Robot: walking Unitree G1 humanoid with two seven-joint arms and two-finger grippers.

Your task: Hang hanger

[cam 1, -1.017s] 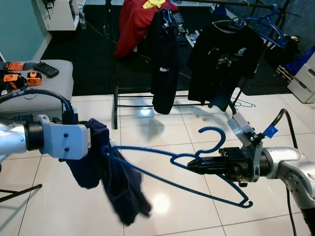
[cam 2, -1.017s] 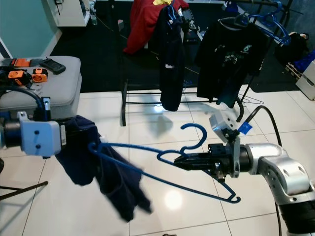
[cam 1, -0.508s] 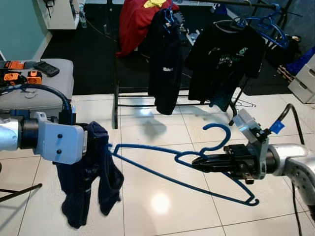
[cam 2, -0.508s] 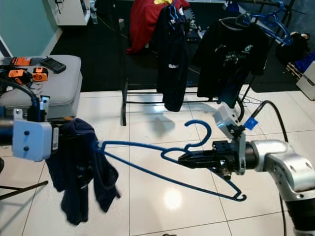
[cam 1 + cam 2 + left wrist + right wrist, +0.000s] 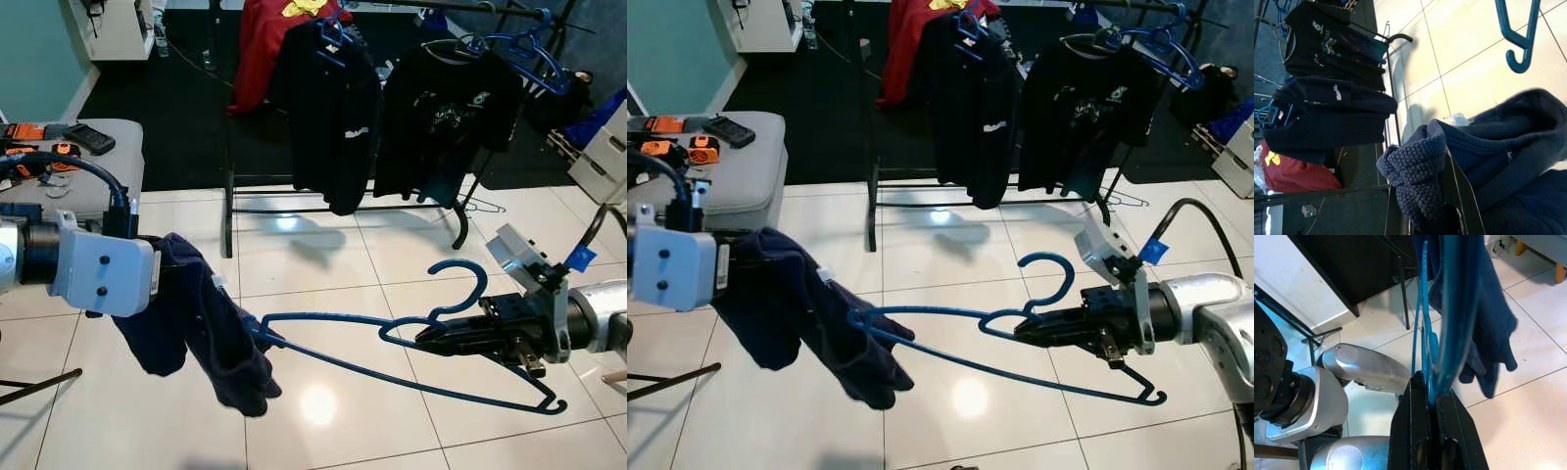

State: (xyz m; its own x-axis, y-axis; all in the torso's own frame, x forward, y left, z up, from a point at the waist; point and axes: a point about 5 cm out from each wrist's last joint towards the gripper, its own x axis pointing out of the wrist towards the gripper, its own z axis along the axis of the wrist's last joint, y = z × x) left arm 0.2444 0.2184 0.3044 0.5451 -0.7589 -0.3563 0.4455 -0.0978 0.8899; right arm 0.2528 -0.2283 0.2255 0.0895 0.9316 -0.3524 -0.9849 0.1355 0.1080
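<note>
Hanger: the blue hanger point(image 5: 411, 345) is held level out in front of the robot over the white tiled floor point(image 5: 323, 284), well short of the clothes rack point(image 5: 343, 196); its hook points up, just beside the right gripper.
Right gripper: the right gripper point(image 5: 431, 339) has its jaws pinched narrow on the hanger at the neck under the hook; the right wrist view shows the two black fingers point(image 5: 1418, 431) closed on the blue wire.
Left gripper: the left gripper point(image 5: 1449, 215) grips the dark blue garment point(image 5: 201, 323), jaws closed on a bunched fold of the knit cloth.
Garment: it hangs in a heap from the left gripper, the hanger's left tip free outside the cloth, not spread over both shoulders.
What changed: compared with half a second ago, the hanger's hook end sits further to the right and a little lower, and the garment has gathered up from a long drape into a shorter bundle swung toward the hanger.
Meaning for the task: judged from this, the garment is not on the hanger yet; the hanger likely needs working into the garment before it can go to the rack.
Rack: it already carries black shirts point(image 5: 446, 108), a red top point(image 5: 269, 44) and spare blue hangers point(image 5: 534, 49).
Risk: the bundled cloth could slip from the left gripper.
</note>
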